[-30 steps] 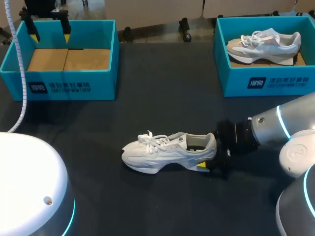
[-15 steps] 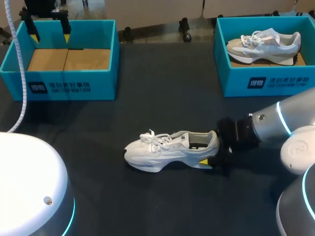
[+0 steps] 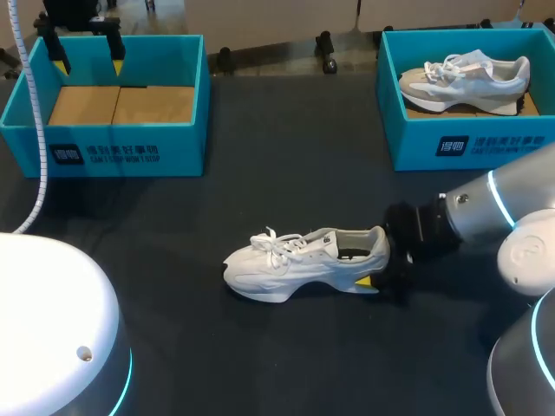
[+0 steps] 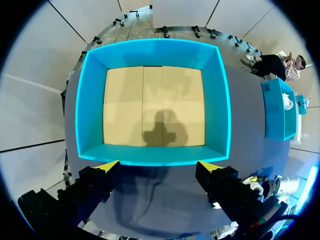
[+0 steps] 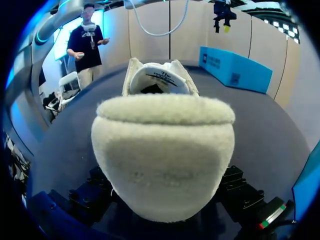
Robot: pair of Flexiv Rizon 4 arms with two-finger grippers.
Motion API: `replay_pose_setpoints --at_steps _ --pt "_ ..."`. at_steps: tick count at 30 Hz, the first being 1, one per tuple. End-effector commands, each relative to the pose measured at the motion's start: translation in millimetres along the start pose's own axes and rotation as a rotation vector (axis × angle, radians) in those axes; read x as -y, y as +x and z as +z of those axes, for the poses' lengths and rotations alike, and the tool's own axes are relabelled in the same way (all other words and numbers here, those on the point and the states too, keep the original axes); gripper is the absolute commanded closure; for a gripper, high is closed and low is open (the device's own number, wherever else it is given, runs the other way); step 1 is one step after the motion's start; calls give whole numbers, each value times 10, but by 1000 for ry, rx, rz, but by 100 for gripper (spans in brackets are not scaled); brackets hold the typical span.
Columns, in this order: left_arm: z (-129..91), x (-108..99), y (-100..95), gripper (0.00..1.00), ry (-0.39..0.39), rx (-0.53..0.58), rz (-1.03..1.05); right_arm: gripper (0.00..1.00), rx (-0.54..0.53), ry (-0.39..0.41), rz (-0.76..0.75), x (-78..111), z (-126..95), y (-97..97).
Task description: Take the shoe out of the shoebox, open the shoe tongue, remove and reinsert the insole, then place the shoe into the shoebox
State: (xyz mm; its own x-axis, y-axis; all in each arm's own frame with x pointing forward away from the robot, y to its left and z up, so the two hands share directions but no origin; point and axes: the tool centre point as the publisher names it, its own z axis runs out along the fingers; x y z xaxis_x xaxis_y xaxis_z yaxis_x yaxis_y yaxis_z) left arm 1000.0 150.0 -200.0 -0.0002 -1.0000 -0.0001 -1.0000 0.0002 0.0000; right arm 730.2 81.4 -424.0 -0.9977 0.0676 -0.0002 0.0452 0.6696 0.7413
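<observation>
A white lace-up shoe (image 3: 299, 264) lies on its sole on the dark table, toe to the left. My right gripper (image 3: 375, 263) is shut on the shoe's heel, one yellow tip showing at the sole's near side. In the right wrist view the fuzzy heel (image 5: 162, 150) fills the space between the black fingers (image 5: 92, 192). My left gripper (image 3: 87, 54) hangs open over the empty left shoebox (image 3: 104, 147), holding nothing. The left wrist view looks straight down between the left gripper's (image 4: 159, 167) yellow tips into that shoebox (image 4: 150, 156) and its cardboard floor.
A second teal shoebox (image 3: 468, 143) at the back right holds a grey-and-white shoe (image 3: 464, 78). A white cable (image 3: 35, 130) hangs down across the left shoebox's left end. My left arm's white housing (image 3: 52, 329) fills the near left corner.
The shoe and my right gripper have together slid a little to the right across the table. The left arm has not moved.
</observation>
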Motion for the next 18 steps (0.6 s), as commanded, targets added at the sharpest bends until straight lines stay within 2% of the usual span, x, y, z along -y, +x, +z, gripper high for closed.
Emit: replay_pose_setpoints --at_steps 1,18 --pt "0 0 0 0 0 0 0 100 -3 -2 -3 -8 47 -21" --pt "0 0 0 0 0 0 0 100 2 2 4 -11 53 -15"
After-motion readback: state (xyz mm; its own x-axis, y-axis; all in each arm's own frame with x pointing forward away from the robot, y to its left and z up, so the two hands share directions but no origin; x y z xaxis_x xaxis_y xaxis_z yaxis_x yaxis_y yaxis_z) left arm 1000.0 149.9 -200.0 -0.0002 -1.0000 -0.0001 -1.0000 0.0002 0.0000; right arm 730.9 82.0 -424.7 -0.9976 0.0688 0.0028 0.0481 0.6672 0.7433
